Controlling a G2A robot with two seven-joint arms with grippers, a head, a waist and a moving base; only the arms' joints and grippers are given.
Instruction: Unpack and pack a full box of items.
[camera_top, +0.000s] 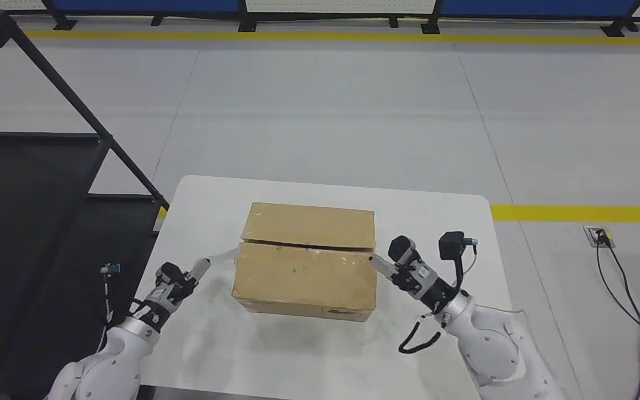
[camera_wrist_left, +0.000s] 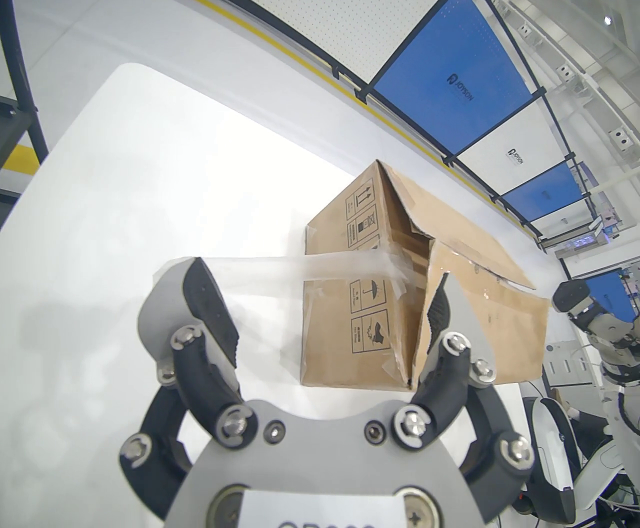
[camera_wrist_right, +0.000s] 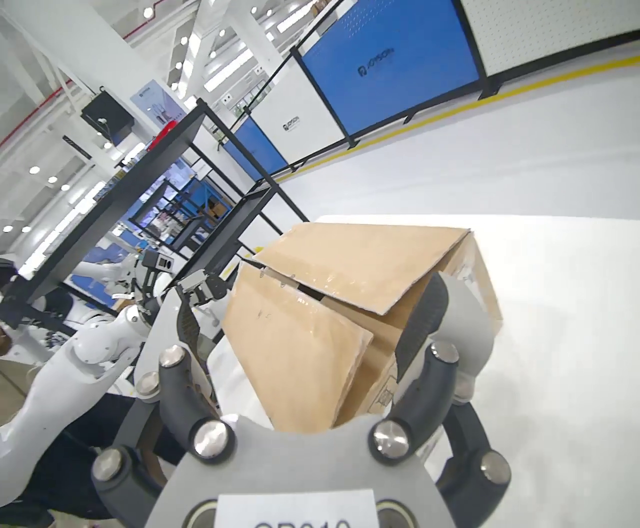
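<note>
Box (camera_top: 305, 268) count: one, plus one tape strip (camera_wrist_left: 310, 267)

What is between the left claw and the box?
A clear tape strip runs from the box end to a finger of the left claw, above the table. The left wrist view shows it plainly.

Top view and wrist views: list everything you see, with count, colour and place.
Box: one, brown, mid-table, top flaps ajar.
Tape: one strip, clear, pulled out from one box end.
Table: one, white, under the box.
Rack: one, black, beside the table.
Wall panels: several, blue and white, far side.
Left gripper: one, grey and black, open, at the tape's free end.
Right gripper: one, grey and black, open, at the other end.
</note>
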